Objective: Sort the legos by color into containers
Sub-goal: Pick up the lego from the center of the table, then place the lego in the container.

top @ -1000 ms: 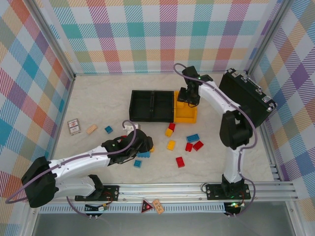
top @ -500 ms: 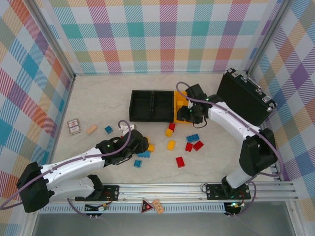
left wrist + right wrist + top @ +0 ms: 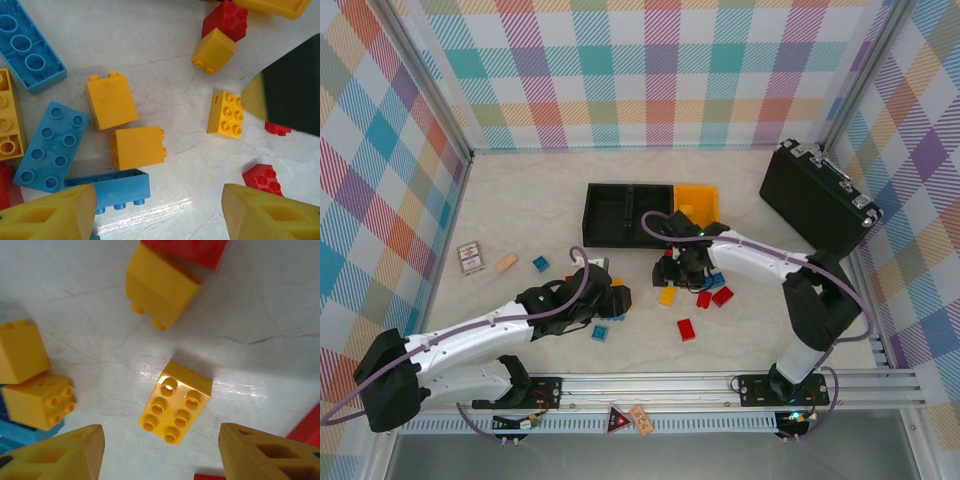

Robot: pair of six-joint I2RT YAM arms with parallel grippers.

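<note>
Pose: left arm (image 3: 470,335) stretched low from near-left base, reaching right toward centre. At its end, left gripper (image 3: 615,298) points down, jaws apart, nothing between yellow fingertips (image 3: 50,215). Opposite, right arm (image 3: 760,258) has elbow bent at right and forearm reaching left. Its right gripper (image 3: 680,268) points down, jaws apart, empty. Grippers near each other, not touching.

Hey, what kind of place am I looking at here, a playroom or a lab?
Probably a robot test cell, not a playroom: a left arm and a right arm bolted to a metal rail, plaid backdrop panels boxing in the table, and loose legos beside sorting bins.
</note>
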